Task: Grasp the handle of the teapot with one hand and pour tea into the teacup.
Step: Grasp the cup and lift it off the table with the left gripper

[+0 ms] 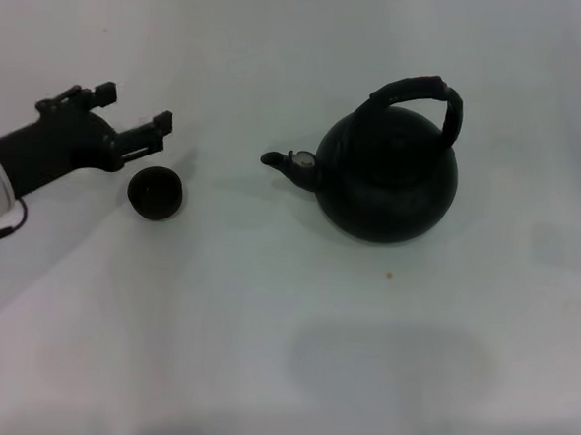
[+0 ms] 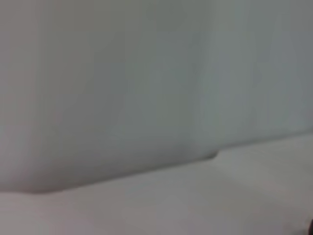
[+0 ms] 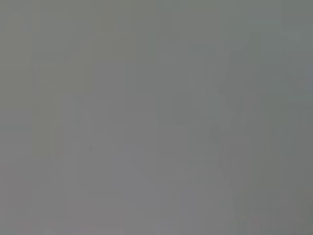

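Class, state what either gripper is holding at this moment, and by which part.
Nothing is held. The left gripper is open beside the teacup; the teapot and its handle stand untouched. The right gripper is out of view.

Looks like some lab or test bench setup. Just a plain white table (image 1: 262, 354) and a bare pale wall (image 2: 122, 73), nothing homey.

I see a plain white desk (image 1: 262, 354) filling my head view, evenly lit, with soft grey shadows and a small brownish speck (image 1: 389, 275) on it.
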### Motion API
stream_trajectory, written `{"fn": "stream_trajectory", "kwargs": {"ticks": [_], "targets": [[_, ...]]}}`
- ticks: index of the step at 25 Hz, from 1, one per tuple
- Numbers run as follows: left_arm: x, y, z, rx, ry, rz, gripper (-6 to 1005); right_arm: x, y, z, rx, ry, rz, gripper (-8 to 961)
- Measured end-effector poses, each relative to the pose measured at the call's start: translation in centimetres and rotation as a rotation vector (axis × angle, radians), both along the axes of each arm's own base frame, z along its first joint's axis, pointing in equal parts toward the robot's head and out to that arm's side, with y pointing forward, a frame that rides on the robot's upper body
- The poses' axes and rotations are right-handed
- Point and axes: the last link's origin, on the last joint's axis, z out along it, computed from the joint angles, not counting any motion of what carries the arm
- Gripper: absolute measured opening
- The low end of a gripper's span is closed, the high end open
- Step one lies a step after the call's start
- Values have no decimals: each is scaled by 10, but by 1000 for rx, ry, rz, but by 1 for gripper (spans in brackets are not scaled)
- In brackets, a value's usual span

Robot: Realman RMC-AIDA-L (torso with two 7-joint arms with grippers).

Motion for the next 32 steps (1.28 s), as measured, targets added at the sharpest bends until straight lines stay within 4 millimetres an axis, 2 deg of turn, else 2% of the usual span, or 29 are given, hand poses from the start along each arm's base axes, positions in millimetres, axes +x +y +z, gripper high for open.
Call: {"fn": "stream_trajectory", "kwargs": {"ticks": [6, 11, 21, 27, 32], "targets": [[7, -2, 21, -57, -12, 139, 877, 2, 1, -2, -10, 3, -18, 851], [8, 1, 24, -61, -37, 180, 878, 2, 4, -2, -17, 1, -26, 851], [5, 16, 0, -162, 7, 255, 879, 2, 7, 6, 8, -8, -25, 852], [14, 21, -15, -219, 29, 217, 880, -1, 10, 8, 7, -19, -13, 852], [18, 19, -19, -240, 30, 200, 880, -1, 11, 8, 9, -17, -12, 851]]}}
